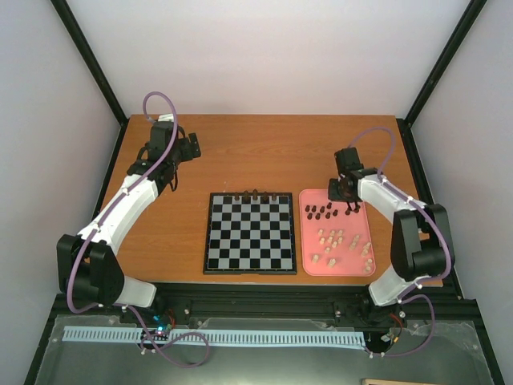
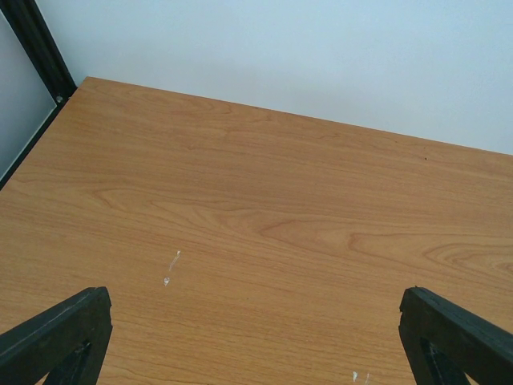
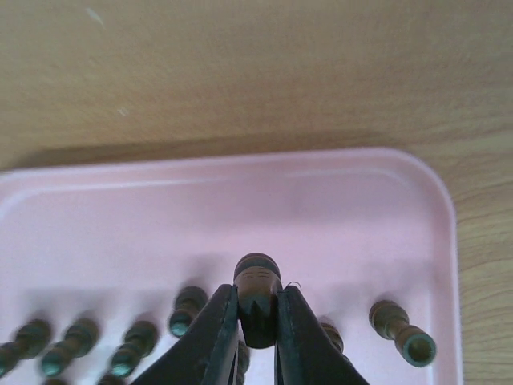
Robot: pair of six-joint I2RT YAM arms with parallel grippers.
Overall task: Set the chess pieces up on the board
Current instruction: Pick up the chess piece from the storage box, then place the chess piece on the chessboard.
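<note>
A wooden table (image 1: pixel 256 152) with a warm orange-brown grain is boxed in by plain white walls (image 1: pixel 272 56) on three sides. Black frame posts (image 1: pixel 90 60) are run up the two far corners, and a black rail (image 1: pixel 264 309) is fixed along the near edge. A couple of small white marks (image 2: pixel 171 269) can be made out on the tabletop, possibly paint or scratches, hard to tell. Everything is lit softly and evenly, with shadows kept faint. Up front, a pale blue ribbed strip (image 1: pixel 272 339) is laid across a grey metal sheet (image 1: pixel 264 365).
</note>
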